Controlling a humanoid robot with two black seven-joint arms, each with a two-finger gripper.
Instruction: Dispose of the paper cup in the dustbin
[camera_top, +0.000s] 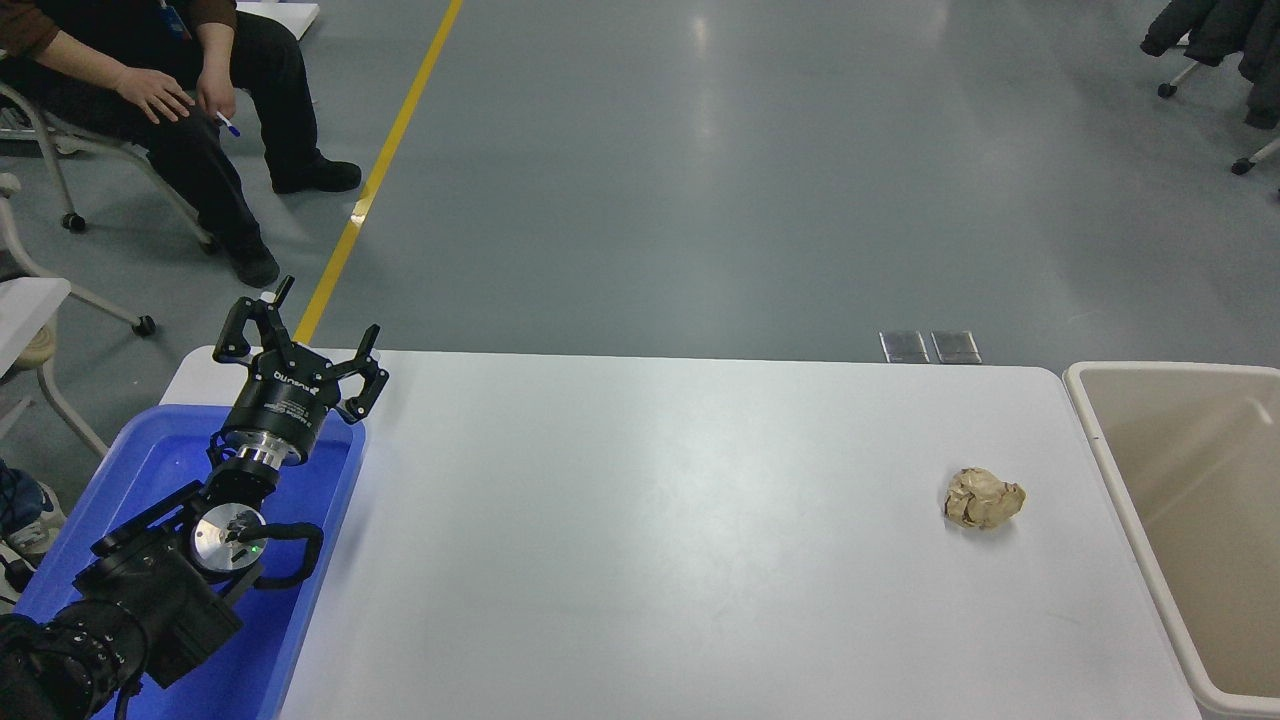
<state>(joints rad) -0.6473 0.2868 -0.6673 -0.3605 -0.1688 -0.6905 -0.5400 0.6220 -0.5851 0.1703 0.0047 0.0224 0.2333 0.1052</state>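
At desk's (650, 560) left edge we saw left gripper (300, 335), fingers spread, empty; dustbin (1105, 450) beyond right edge.

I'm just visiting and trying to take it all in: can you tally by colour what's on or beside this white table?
Blue: 1, the tray
Brown: 1, the crumpled paper ball
Beige: 1, the dustbin
Black: 1, the left gripper, above the tray
Total: 4. No paper cup is visible.
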